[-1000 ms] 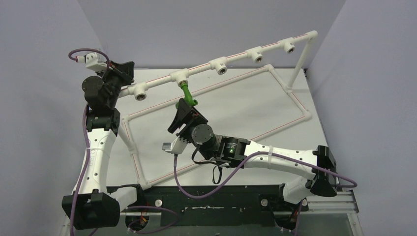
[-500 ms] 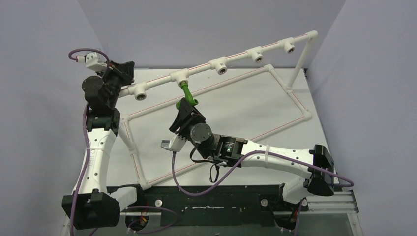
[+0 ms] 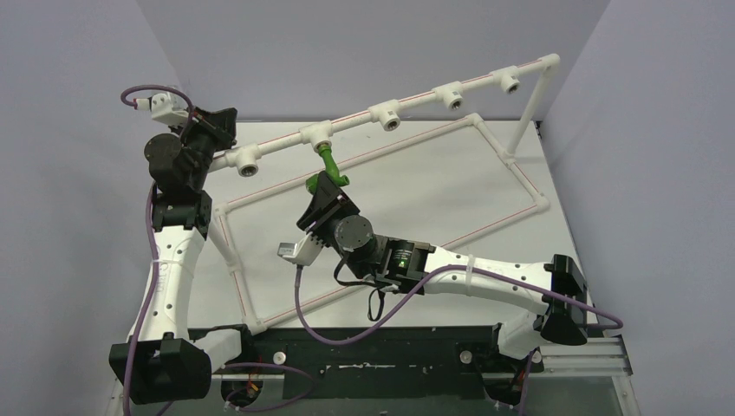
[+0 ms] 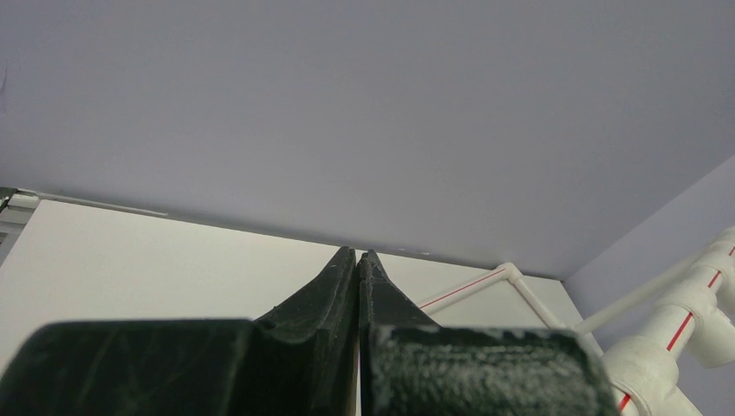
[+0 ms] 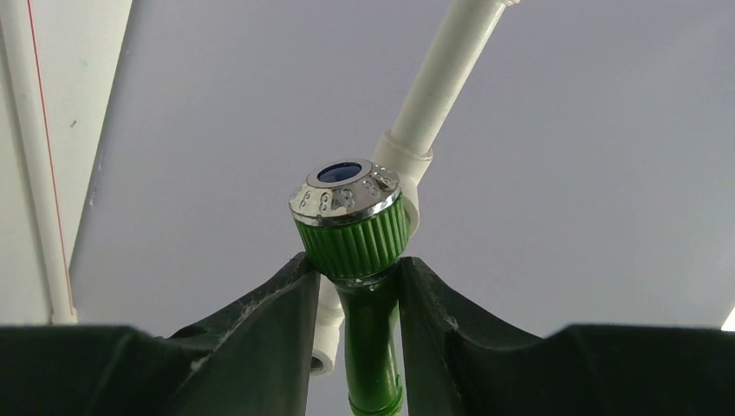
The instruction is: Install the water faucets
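The small bright-green plastic water faucet is hanging at a slant below the raised white plastic pipe rail, its upper end meeting the downward outlet of the second white tee fitting from the left; how far it is seated there cannot be told. The right gripper is reaching up from below and pinching the faucet's lower part. In the right wrist view its two black fingers are pressing on either side of the green neck, just under the ribbed green cap with its silver metal ring and blue centre. A length of white pipe is running up behind it. The left gripper is sitting near the left end of the rail, above the white tabletop, and its fingers are pressed together with nothing between them. A white rectangular pipe frame is lying on the table beneath the rail.
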### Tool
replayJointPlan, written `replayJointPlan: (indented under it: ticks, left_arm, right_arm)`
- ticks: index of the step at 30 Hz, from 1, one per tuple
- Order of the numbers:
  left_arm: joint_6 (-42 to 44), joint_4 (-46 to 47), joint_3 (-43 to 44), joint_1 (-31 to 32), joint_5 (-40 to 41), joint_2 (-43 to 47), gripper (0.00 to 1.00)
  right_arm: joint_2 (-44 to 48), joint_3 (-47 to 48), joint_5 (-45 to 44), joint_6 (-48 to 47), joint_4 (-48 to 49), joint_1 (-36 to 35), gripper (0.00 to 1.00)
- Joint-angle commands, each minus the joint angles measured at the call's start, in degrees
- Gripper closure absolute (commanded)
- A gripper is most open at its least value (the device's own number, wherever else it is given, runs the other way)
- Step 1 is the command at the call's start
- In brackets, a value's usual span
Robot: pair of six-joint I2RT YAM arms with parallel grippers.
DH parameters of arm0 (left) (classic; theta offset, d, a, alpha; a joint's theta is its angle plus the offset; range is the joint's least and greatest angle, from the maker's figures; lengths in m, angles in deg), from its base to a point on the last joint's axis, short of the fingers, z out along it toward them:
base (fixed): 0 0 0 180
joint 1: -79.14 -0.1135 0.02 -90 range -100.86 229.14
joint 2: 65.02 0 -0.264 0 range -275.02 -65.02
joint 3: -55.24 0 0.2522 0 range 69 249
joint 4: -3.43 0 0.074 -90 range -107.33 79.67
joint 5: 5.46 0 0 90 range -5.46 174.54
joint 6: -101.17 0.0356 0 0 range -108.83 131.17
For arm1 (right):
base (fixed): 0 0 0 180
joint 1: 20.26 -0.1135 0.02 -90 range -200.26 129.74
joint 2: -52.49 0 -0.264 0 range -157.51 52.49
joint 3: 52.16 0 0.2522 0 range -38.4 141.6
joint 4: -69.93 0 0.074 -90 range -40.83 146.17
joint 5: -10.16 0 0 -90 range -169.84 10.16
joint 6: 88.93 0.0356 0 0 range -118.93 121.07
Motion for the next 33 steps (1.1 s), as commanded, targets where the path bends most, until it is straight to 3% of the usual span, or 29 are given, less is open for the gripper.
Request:
replayJointPlan:
  ticks: [1, 13, 20, 33]
  left_arm:
    - [0.25, -19.22, -7.09, -0.87, -0.23, -7.44, 1.00]
    - [0.21, -19.21, -7.11, -0.79, -0.43, -7.26, 1.00]
    - [0.10, -19.13, -7.04, -0.81, -0.75, -7.18, 1.00]
    - [-0.08, -19.07, -7.14, -0.86, -1.08, -7.08, 1.00]
  right_arm:
    - [0.82, 3.10, 0.92, 10.56, 5.04, 0.11, 1.00]
    - [2.95, 1.53, 6.26, 41.30, 16.92, -0.77, 1.00]
    - [3.23, -3.30, 2.26, 57.61, 33.33, -0.73, 1.00]
    - [4.65, -9.37, -9.67, 83.13, 52.10, 1.59, 1.00]
